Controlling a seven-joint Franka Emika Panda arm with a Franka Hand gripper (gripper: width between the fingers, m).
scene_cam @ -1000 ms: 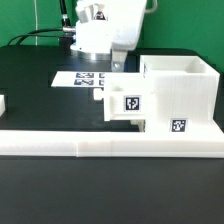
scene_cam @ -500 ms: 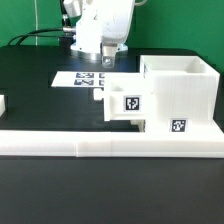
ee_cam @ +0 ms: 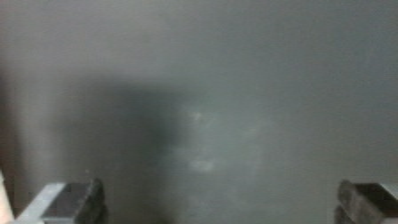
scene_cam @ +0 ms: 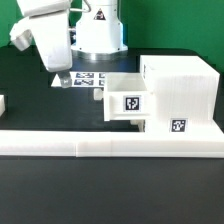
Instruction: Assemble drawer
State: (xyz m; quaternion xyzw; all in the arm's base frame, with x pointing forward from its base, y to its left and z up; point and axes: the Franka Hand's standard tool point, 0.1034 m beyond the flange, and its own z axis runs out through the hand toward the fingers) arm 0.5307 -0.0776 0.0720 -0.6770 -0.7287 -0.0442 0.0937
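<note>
In the wrist view we see the two fingertips (ee_cam: 68, 203) of the gripper (ee_cam: 221, 203) spread wide, one at each lower corner of the picture, with nothing between them but the bare dark table (ee_cam: 196, 100). The jaws stand released and hold nothing.

In the exterior view we find the gripper (scene_cam: 59, 78) hanging above the table (scene_cam: 30, 80) towards the exterior view's left, just beside the marker board (scene_cam: 85, 79), whose near-left edge it partly covers. Its fingers are too small and blurred there for us to judge their spread.

The drawer (scene_cam: 165, 95) lies apart from the jaws, on the exterior view's right. We see a white plastic unit: a large, cube-shaped housing (scene_cam: 185, 95) with a closed top, and a smaller open-top tray box (scene_cam: 125, 95) projecting from its side toward the exterior view's left, partly pushed in. The tray box carries a black-and-white square marker (scene_cam: 132, 103) on its near face; a second marker (scene_cam: 179, 127) sits low on the near face of the housing.

With the tray box sticking out, the long axis of the drawer runs across the picture, left to right, roughly parallel to the long low white border bar (scene_cam: 110, 142) that lies just in front of it. The free end of the tray box points toward the marker board and the gripper's side.
</note>
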